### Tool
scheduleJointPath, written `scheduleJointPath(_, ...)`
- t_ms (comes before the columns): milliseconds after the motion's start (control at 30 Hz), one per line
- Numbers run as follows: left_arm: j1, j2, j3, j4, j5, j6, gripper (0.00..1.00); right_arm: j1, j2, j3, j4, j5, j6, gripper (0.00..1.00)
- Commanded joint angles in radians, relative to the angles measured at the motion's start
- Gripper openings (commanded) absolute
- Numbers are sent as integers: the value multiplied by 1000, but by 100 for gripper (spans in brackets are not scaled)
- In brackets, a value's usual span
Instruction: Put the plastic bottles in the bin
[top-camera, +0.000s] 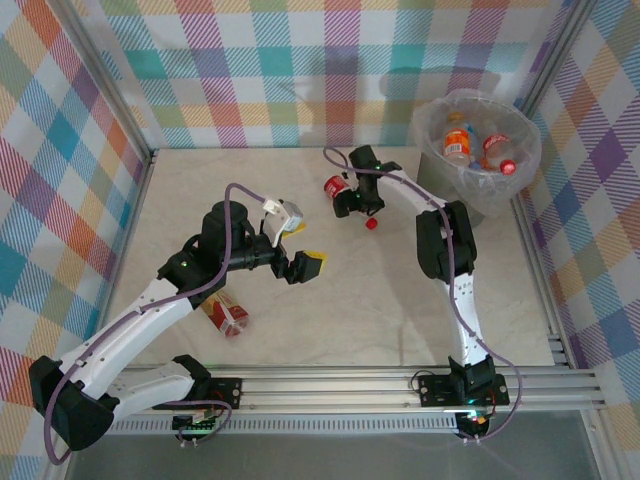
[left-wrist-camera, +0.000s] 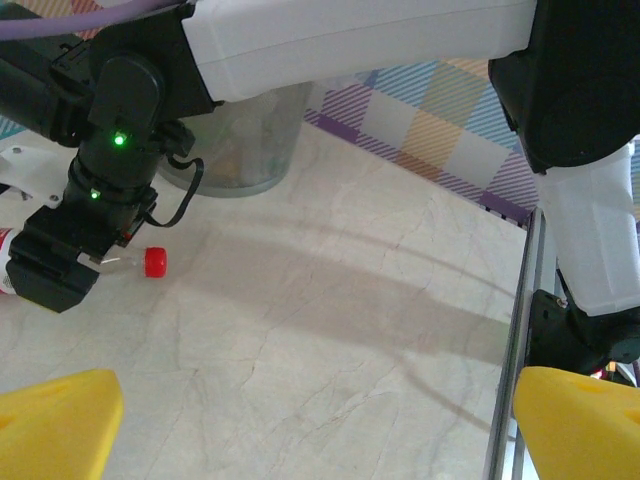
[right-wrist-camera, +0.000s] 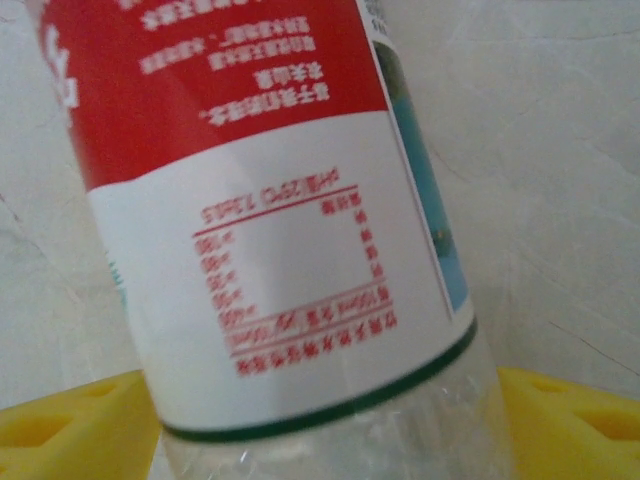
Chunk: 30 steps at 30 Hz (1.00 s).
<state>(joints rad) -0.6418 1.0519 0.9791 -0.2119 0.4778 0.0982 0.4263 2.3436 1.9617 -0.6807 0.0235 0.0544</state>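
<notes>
Part way through, by the look of it — the bin (top-camera: 525, 165) at the far right corner of the desk (top-camera: 400, 300) already holds at least two bottles, an orange-label bottle (top-camera: 457, 140) and a red-and-white bottle (top-camera: 498, 152) beside it, while two lie out on the desk. One, the bottle by the left arm (top-camera: 226, 316), sits near the front left, partly under that arm, untouched. The other is the red-label bottle (top-camera: 337, 187), lying flat on the far side of the desk, well apart from the bin. Its long axis runs on a diagonal, base toward the far left, red cap (top-camera: 371, 223) pointing near-right. The right tool (top-camera: 353, 200) is down over its middle, and at the wrist the yellow fingers (right-wrist-camera: 575, 425) sit hard by both sides of the label — whether they truly pinch it I cannot tell. The left tool (top-camera: 304, 248) hangs spread wide, holding nothing, apart from either bottle.
</notes>
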Motion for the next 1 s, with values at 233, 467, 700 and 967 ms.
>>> scheduleJointPath(233,-10,0,36,-2,-7,12,100,32,15,44,-25,18,32,69)
scheduleJointPath(467,-10,-4,35,-4,-7,12,100,37,-72,-8,-8,19,44,56)
scheduleJointPath(700,-10,-20,21,29,-17,-6,100,37,-216,-50,-16,19,47,54)
scheduleJointPath(967,-9,-94,-57,164,-143,-74,100,37,-401,-55,-58,-2,67,54)
